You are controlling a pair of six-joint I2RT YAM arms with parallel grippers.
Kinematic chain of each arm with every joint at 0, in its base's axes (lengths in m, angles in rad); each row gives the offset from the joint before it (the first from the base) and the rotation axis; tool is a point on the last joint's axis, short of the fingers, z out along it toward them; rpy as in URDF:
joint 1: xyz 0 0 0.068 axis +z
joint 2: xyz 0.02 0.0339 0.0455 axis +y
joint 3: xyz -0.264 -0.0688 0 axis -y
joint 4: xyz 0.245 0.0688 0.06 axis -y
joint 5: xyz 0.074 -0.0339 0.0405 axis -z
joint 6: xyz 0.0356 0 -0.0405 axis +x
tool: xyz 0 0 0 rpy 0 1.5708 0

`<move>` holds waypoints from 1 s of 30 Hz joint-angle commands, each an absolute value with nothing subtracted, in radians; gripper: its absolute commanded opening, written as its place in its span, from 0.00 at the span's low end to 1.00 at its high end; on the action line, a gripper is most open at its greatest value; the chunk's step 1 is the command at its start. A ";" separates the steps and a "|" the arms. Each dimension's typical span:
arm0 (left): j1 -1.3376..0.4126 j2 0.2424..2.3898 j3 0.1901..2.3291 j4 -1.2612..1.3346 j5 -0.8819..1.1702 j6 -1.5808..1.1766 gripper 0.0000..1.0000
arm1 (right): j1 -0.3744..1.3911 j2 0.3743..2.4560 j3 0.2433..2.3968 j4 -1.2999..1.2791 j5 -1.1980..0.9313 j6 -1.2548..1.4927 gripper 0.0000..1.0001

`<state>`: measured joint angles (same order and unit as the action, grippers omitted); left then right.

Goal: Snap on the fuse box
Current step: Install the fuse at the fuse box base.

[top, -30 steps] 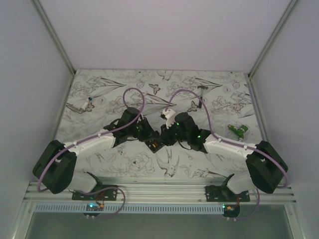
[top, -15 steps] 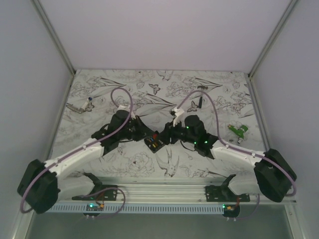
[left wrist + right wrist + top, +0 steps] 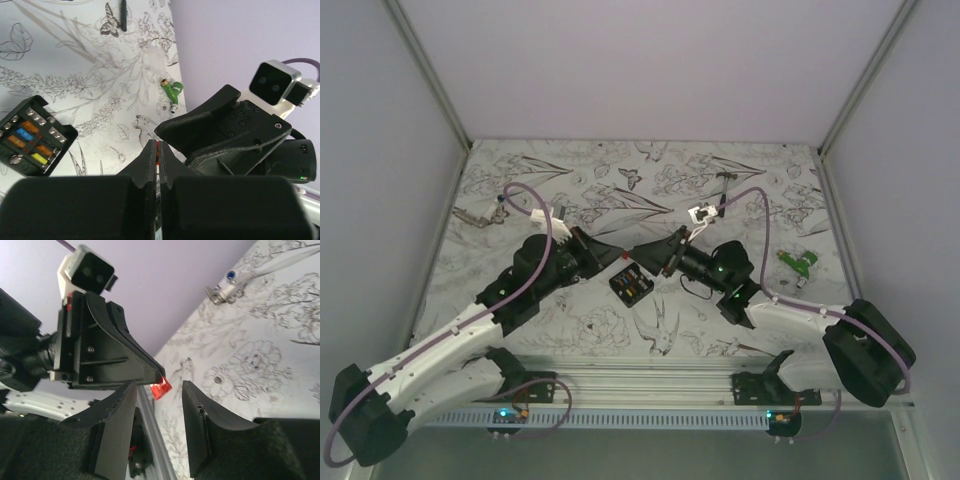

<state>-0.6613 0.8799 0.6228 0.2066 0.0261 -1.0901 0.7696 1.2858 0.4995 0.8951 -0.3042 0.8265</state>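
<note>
As both arms back off the fuse box [image 3: 630,287], left gripper [image 3: 157,150] pinches a red fuse [image 3: 161,388], right gripper [image 3: 156,400] gapes; seating likely pending.

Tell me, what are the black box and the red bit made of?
The fuse box looks like matte black moulded plastic: dull surface, thin crisp walls. The red bit, pinched in the left tool, seems glossy, maybe see-through plastic; it catches light.

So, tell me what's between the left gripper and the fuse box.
Nothing: only bare printed table cover separates the left gripper from the fuse box, seen in the left wrist view.
</note>
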 commanded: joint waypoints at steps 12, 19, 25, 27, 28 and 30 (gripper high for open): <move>-0.739 0.806 0.605 0.359 -0.106 -1.122 0.00 | 0.767 1.344 0.472 1.215 -0.309 1.036 0.37; -0.741 0.775 0.590 0.376 -0.122 -1.133 0.00 | 0.767 1.394 0.484 1.279 -0.339 1.077 0.34; -0.741 0.785 0.588 0.385 -0.117 -1.143 0.00 | 0.768 1.426 0.506 1.345 -0.379 1.098 0.32; -0.741 0.789 0.588 0.388 -0.117 -1.145 0.00 | 0.767 1.438 0.511 1.366 -0.388 1.109 0.32; -0.741 0.789 0.587 0.390 -0.115 -1.146 0.00 | 0.768 1.447 0.510 1.386 -0.391 1.117 0.32; -0.741 0.790 0.585 0.392 -0.115 -1.146 0.00 | 0.767 1.458 0.513 1.412 -0.398 1.132 0.32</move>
<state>-0.7341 0.7891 0.6022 0.3267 -0.1040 -1.1313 0.7696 1.4345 0.4763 1.2964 -0.3714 1.0977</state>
